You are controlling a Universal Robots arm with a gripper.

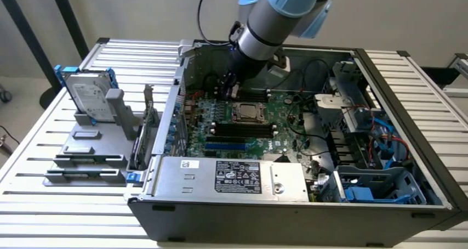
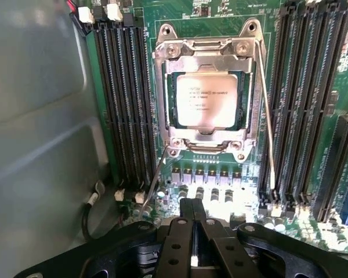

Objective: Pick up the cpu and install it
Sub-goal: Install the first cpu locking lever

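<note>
cpu (image 2: 207,99): flat square chip, dull silver-grey lid, faint print on top. It lies flat in the socket (image 2: 206,49), with a bright steel frame around its edges and a screw at each frame corner. A thin wire lever (image 2: 267,116) runs along one side of the socket. A second wire (image 2: 156,179) angles off a socket corner.

Long black slots (image 2: 124,98) flank the socket on both sides. The board (image 2: 220,159) is matte green, dense with small parts. A row of small grey blocks (image 2: 203,176) sits just beside the socket.

The case (image 1: 292,219) is dark grey sheet metal, open on top, with the socket near its middle. The silver supply box (image 1: 219,177), labelled, sits inside the case past the slots from the socket. The hard drive (image 1: 87,98) stands upright with blue brackets, outside the case and well apart from the socket. The table (image 1: 29,205) is pale ribbed metal slats. Plain pale wall behind.

Gripper (image 2: 192,202): matte black, bolt holes showing. Its fingers (image 2: 180,237) are pressed together with nothing between them. The tips hang near the socket, over the grey blocks, apart from the cpu and not touching it. The arm (image 1: 281,13), grey and light blue, reaches down over the socket's edge.
</note>
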